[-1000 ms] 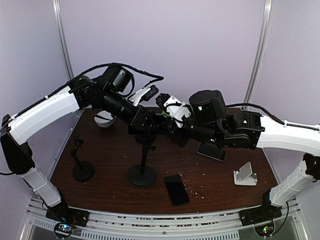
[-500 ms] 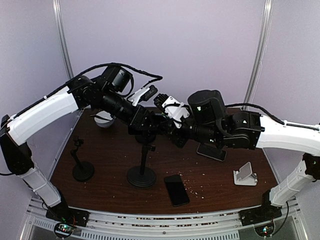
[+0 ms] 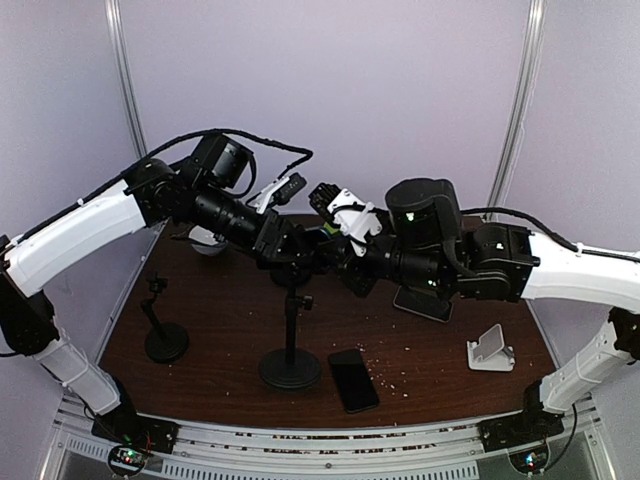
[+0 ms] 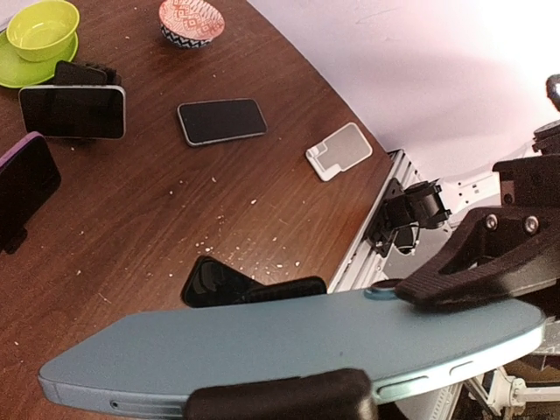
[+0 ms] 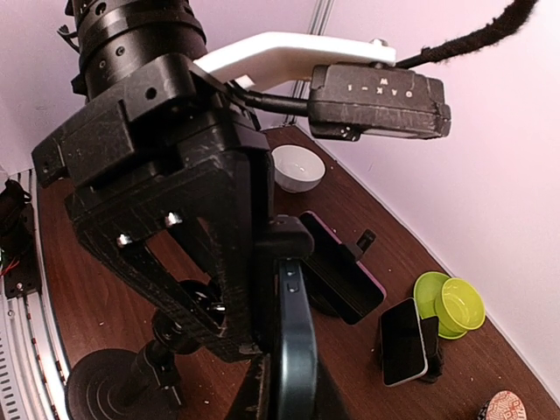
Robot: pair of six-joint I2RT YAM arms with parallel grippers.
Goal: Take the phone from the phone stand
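A light blue phone (image 4: 289,337) lies across the bottom of the left wrist view, back side up. My left gripper (image 4: 280,346) is shut on it across its width, one black pad (image 4: 280,398) on the near edge with the buttons. My right gripper (image 5: 293,394) is shut on the phone (image 5: 296,350) at its camera end, seen edge-on. In the top view both grippers (image 3: 285,243) (image 3: 335,258) meet above the black phone stand (image 3: 291,340), and they hide the phone. Whether the stand's clamp still holds the phone I cannot tell.
A black phone (image 3: 352,380) lies flat beside the stand's round base (image 3: 290,368). A small black stand (image 3: 165,340) is at the left, a white stand (image 3: 490,350) at the right, another phone (image 3: 422,303) behind it. Bowls (image 4: 39,26) and propped phones (image 4: 72,111) sit further off.
My right gripper has closed on the phone. The stand's base has slid a little toward the near edge and the right. The left arm has shifted slightly left.
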